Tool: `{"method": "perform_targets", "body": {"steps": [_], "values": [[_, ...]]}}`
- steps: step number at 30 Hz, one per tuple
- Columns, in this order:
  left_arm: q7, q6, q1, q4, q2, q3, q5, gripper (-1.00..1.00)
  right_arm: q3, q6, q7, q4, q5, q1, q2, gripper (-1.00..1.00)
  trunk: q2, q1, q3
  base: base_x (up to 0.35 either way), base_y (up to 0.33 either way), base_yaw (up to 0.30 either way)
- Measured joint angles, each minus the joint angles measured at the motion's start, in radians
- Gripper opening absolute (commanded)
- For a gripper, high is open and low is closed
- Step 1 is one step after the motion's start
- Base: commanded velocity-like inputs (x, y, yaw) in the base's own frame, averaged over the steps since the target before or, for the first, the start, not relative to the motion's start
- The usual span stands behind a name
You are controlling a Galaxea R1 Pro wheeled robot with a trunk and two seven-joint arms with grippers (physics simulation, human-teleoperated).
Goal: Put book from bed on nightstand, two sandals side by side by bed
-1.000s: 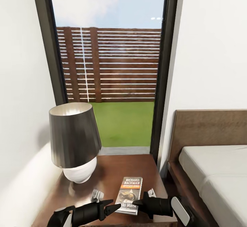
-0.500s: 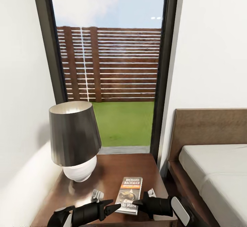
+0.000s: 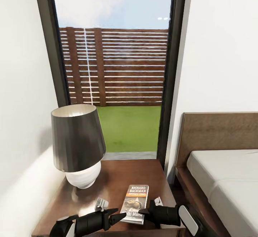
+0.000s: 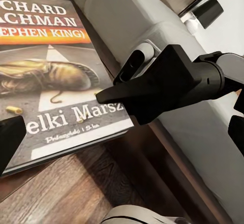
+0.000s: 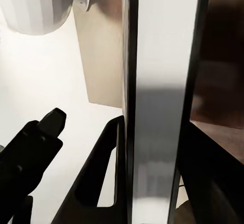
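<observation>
The book (image 3: pixel 135 202) is held in the air, cover up, near the front edge of the dark wooden nightstand (image 3: pixel 122 178). My right gripper (image 3: pixel 145 212) is shut on its near right corner. In the right wrist view the book (image 5: pixel 157 107) stands edge-on between the two black fingers (image 5: pixel 104 173). In the left wrist view the cover (image 4: pixel 56 82) shows with one right finger (image 4: pixel 152 89) lying on it. My left gripper (image 3: pixel 117 217) hovers open just left of the book's near edge. The bed (image 3: pixel 224 179) stands to the right. The sandals are out of view.
A table lamp (image 3: pixel 78 145) with a dark shade and white base occupies the nightstand's left half. The small white thing just left of the book is part of my left arm. A tall black-framed window (image 3: pixel 114 68) rises behind, with white walls on both sides.
The head view has shifted very slightly. The book and both grippers stand as before.
</observation>
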Motion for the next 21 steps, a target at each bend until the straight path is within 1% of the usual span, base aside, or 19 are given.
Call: {"method": "perform_targets", "body": {"steps": [4,14,21], "values": [[0.001,-0.001,0.000,0.000,0.000,0.000,0.000,1.00,0.000,0.000,0.000,0.000,0.000,0.000,0.000,-1.00,0.000,0.000,0.000,0.151,0.037,0.000],[0.001,-0.002,0.000,0.000,0.000,0.000,0.000,1.00,0.000,0.000,0.000,0.000,0.000,0.000,0.000,-1.00,0.000,0.000,0.000,0.029,0.004,0.000],[0.002,-0.001,0.000,0.000,0.000,0.000,0.000,1.00,0.000,0.000,0.000,0.000,0.000,0.000,0.000,-1.00,0.000,0.000,0.000,0.203,0.076,0.000]]}}
